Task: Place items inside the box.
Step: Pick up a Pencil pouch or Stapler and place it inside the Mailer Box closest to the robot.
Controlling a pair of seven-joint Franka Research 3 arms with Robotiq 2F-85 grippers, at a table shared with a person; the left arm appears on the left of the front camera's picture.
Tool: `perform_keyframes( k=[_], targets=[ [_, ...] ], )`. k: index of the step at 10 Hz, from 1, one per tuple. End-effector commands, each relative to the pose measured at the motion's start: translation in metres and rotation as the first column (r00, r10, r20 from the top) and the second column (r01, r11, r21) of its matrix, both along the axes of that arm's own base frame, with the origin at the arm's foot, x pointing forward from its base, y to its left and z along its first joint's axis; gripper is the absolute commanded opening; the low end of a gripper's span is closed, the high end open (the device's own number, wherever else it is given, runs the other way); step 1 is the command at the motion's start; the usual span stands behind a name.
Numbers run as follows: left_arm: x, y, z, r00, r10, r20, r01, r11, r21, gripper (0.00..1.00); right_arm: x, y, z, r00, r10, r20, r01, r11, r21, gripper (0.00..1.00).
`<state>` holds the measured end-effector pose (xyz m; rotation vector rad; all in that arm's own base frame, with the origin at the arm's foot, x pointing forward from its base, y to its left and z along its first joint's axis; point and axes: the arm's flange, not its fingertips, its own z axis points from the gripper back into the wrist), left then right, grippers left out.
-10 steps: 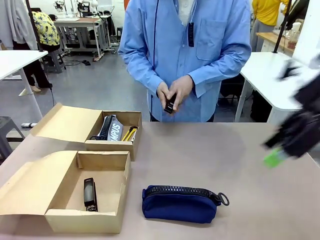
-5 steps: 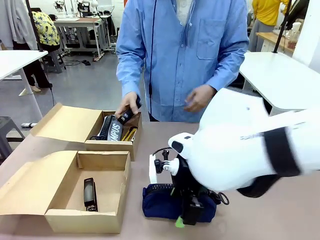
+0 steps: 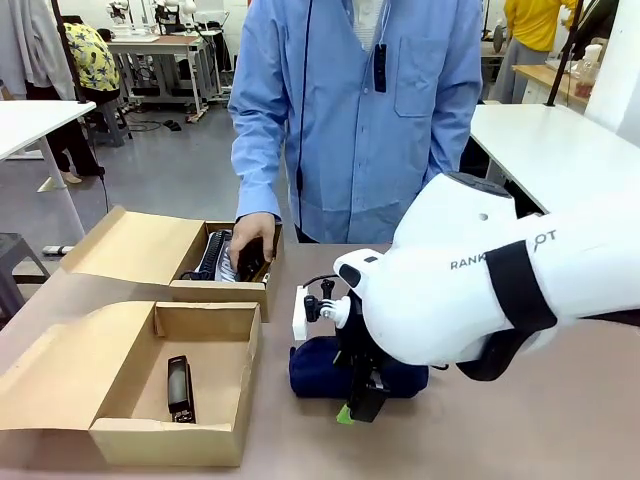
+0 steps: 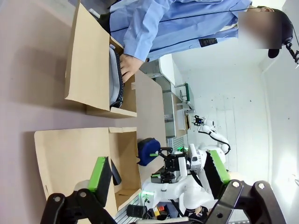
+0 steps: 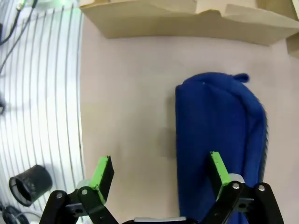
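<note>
Navy pouch [image 3: 316,368] lies bottom centre of front view, just right of big cardboard box [image 3: 205,318]. R gripper [image 5: 161,170] hangs over it, jaws fully apart, nothing held; one pad [image 5: 217,167] above pouch, other above bare table [image 5: 131,116]. L gripper [image 4: 158,170] also spread wide, empty. Black stapler [image 3: 180,388] sits in box, lower left.

Pouch [image 3: 312,368] half behind right arm [image 3: 470,290]

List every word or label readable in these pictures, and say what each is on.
"RANK": on the right arm, white casing, with letters missing on either side.
"OT": on the same casing, just past its black band.
Grey item in the smaller box: any print is too small to read.
</note>
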<state>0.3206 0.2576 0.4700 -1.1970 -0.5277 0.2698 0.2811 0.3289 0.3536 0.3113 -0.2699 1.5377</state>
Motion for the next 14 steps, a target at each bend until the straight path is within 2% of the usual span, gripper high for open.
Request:
perform_keyframes(
  k=[1, 3, 5, 6, 8, 12, 13, 14],
  targets=[
    [-0.001, 0.000, 0.001, 1.000, -0.007, 0.027, 0.007, 1.000, -0.005, 1.00, 0.002, -0.008, 0.016, 0.999, 0.024, -0.032, -0.021, 0.997, 0.077, 1.00],
    [-0.001, 0.000, 0.001, 1.000, -0.007, 0.027, 0.007, 1.000, -0.005, 1.00, 0.007, -0.016, 0.030, 0.999, -0.031, 0.023, 0.029, 0.996, 0.089, 1.00],
    [-0.001, 0.000, 0.001, 1.000, -0.007, 0.027, 0.007, 1.000, -0.005, 1.00, 0.014, -0.017, 0.026, 0.997, -0.012, 0.071, 0.009, 0.999, 0.050, 1.00],
    [-0.001, 0.000, 0.001, 1.000, -0.007, 0.027, 0.007, 1.000, -0.005, 1.00, 0.020, -0.016, 0.021, 0.998, 0.055, 0.004, -0.055, 0.998, 0.043, 1.00],
    [-0.001, 0.000, 0.001, 1.000, -0.007, 0.027, 0.007, 1.000, -0.005, 1.00, 0.027, -0.012, 0.014, 0.994, 0.112, -0.009, -0.112, 0.993, -0.027, 1.00],
    [-0.001, 0.000, 0.001, 1.000, -0.007, 0.027, 0.007, 1.000, -0.005, 1.00, 0.027, -0.004, -0.033, 0.987, 0.144, 0.065, -0.136, 0.984, -0.113, 1.00],
    [-0.001, 0.000, 0.001, 1.000, -0.007, 0.027, 0.007, 1.000, -0.005, 1.00, 0.027, 0.000, -0.042, 0.983, 0.149, 0.109, -0.133, 0.981, -0.142, 1.00],
    [-0.001, 0.000, 0.001, 1.000, -0.007, 0.027, 0.007, 1.000, -0.005, 1.00, 0.028, 0.002, -0.045, 0.980, 0.156, 0.121, -0.137, 0.978, -0.158, 1.00]
  ],
)
